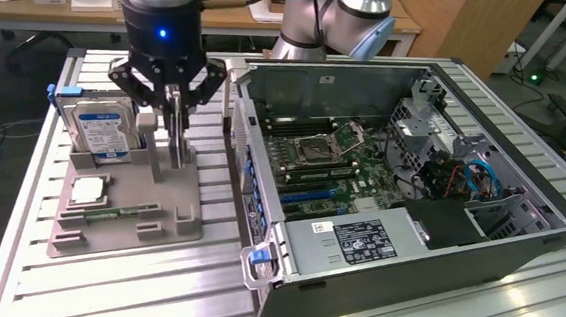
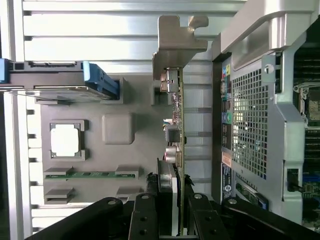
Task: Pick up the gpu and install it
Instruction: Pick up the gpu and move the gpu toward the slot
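The gpu (image 1: pixel 176 140) hangs on edge from my gripper above the grey holder tray (image 1: pixel 155 194), seen as a thin upright card. In the wrist view the gpu (image 2: pixel 178 125) runs edge-on, a green board with its silver end bracket (image 2: pixel 176 45) at the far end and a silver-grey cooler block beside the fingers. My gripper (image 1: pixel 173 110) is straight above the card, its jaws closed on the card's upper edge. The black fingers (image 2: pixel 149 215) flank the card on both sides around the gripper (image 2: pixel 172 202). The card has left its slot in the tray.
The tray carries a silver hard drive (image 1: pixel 105 131) with a blue label, a CPU (image 1: pixel 89 190) and a RAM stick (image 1: pixel 120 213). The open computer case (image 1: pixel 516 242) lies on the exterior view's right, motherboard (image 1: pixel 333 162) exposed, rear panel (image 2: pixel 250 125) near the card.
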Controlling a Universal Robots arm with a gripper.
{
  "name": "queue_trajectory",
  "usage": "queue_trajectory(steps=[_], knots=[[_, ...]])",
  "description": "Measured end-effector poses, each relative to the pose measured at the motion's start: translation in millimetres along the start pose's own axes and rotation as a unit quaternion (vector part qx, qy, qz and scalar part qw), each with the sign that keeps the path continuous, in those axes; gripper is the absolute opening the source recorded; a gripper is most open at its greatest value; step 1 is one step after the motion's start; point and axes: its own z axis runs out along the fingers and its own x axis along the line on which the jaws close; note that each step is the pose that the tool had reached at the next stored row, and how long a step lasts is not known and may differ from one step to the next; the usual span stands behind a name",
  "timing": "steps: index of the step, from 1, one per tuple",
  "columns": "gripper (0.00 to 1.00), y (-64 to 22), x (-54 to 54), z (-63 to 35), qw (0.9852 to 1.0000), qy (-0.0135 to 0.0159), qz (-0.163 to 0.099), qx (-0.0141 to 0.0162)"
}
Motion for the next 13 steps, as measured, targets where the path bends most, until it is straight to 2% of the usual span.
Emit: queue_trajectory(steps=[13], knots=[[0.28,2.0,-0.9,-59.2,1.0,0.0,0.0,-0.0004]])
